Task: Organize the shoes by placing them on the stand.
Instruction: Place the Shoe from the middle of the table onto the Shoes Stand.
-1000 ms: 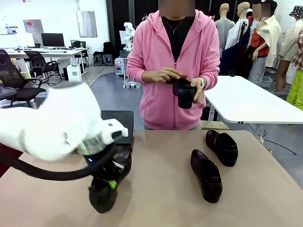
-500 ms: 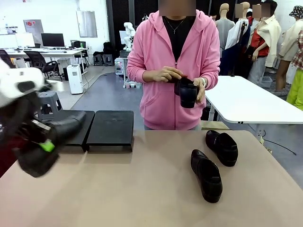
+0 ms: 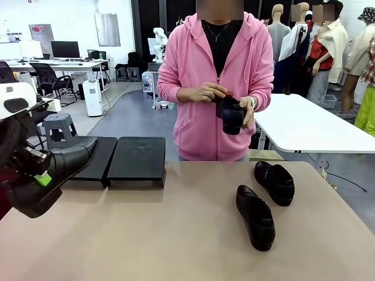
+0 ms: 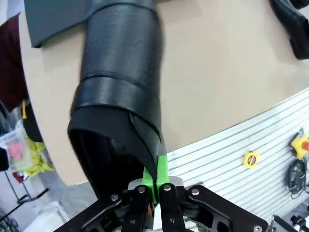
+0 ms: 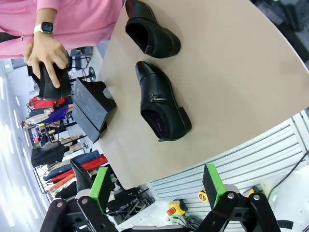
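A tan table (image 3: 176,246) is shared with a person in a pink hoodie (image 3: 193,70), by whose hands (image 3: 202,92) one black loafer (image 3: 229,115) is held at chest height beyond the far edge. The stand (image 3: 137,157) is seen at the table's far left as two low sloped black panels side by side, the right one bare. Two loafers (image 3: 255,216) lie apart from each other on the table's right half, well away from the stand. A carried loafer (image 3: 50,175) is clamped at its heel rim by the left gripper (image 4: 157,174), lifted clear of the table, its toe pointing toward the left panel. The right gripper (image 5: 157,186) is held with jaws wide apart and nothing between them. The transport step is judged to be in hand. Next, the carried loafer would need to be brought over a panel, levelled to its slope, lowered and released.
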You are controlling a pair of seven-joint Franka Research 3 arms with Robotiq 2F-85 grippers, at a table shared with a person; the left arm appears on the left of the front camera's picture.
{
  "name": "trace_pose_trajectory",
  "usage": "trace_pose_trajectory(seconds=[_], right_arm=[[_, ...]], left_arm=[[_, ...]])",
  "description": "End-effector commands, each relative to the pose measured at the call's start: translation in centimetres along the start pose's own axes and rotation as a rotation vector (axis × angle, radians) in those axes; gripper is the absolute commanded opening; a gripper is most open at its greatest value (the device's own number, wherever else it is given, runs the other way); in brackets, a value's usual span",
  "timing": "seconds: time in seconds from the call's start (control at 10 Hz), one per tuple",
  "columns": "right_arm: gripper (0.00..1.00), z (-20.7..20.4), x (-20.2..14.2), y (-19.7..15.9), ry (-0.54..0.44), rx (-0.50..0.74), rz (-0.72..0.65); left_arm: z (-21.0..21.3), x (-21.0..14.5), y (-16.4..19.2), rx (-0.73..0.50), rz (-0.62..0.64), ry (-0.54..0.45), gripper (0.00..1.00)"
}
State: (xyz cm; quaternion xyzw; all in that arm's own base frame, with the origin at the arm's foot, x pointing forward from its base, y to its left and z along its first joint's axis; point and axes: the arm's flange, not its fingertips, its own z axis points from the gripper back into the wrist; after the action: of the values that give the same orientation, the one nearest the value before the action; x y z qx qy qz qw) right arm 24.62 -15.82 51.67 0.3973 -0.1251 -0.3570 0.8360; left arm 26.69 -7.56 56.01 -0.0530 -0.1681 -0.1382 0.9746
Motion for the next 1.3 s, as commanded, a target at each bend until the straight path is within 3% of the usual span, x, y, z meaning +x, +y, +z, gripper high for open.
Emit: trace_pose_trajectory(seconds=[0.0,0.2,0.4,0.6,0.9,1.2], right_arm=[[1.00,0.2,-0.1,0.4,0.002,0.017,-0.017],[1.00,0.2,-0.1,0.4,0.002,0.017,-0.017],[1.00,0.2,-0.1,0.4,0.002,0.017,-0.017],[1.00,0.2,-0.1,0.4,0.002,0.017,-0.017],[1.00,0.2,-0.1,0.4,0.002,0.017,-0.017],[1.00,0.2,-0.1,0.4,0.002,0.017,-0.017]], left_arm=[[-0.9,2.9,4.3,-0.067,0.007,0.117,0.00],[-4.8,11.3,11.2,-0.162,0.042,0.182,0.00],[-9.8,17.7,15.4,-0.106,0.013,0.070,0.00],[-13.2,20.0,17.5,0.063,0.093,-0.019,0.00],[-15.1,21.1,17.7,0.333,0.141,-0.129,0.00],[-16.4,21.6,17.0,0.369,0.125,-0.111,0.00]])
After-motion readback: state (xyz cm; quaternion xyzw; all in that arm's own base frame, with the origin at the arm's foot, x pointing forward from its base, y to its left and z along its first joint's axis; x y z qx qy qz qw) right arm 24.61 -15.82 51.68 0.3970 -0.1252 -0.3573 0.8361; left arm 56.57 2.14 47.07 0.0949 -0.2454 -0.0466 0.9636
